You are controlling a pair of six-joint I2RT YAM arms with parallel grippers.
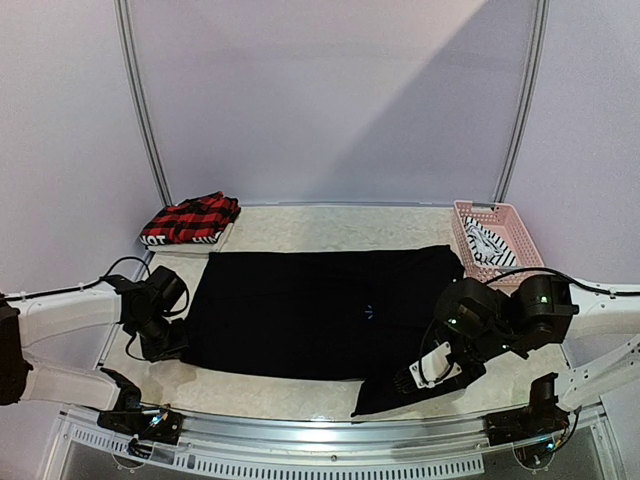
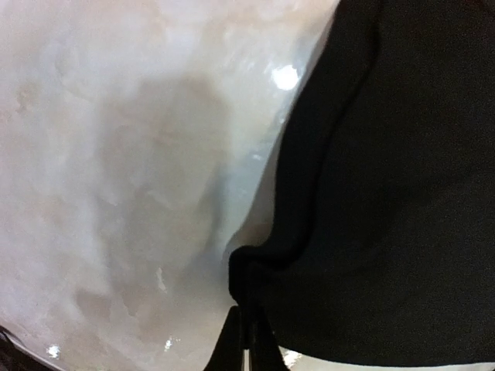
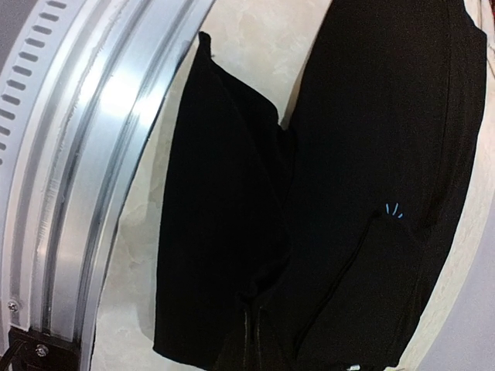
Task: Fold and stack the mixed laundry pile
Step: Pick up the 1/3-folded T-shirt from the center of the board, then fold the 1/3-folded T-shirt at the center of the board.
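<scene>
The large black T-shirt lies spread flat across the table, with one sleeve trailing toward the front edge. At its left edge my left gripper is shut on a bunched corner of the hem; the left wrist view shows the left gripper with that black cloth pinched between its tips. My right gripper is shut on the shirt near the front right sleeve, and in the right wrist view the right gripper is closed on a fold of the black fabric. The red-and-black plaid piece lies folded at the back left. A striped tank top lies in the basket.
A pink perforated basket stands at the back right, close to the shirt's far right corner. A metal rail runs along the table's front edge, and it also fills the left of the right wrist view as the rail. Pale walls close in the back and sides.
</scene>
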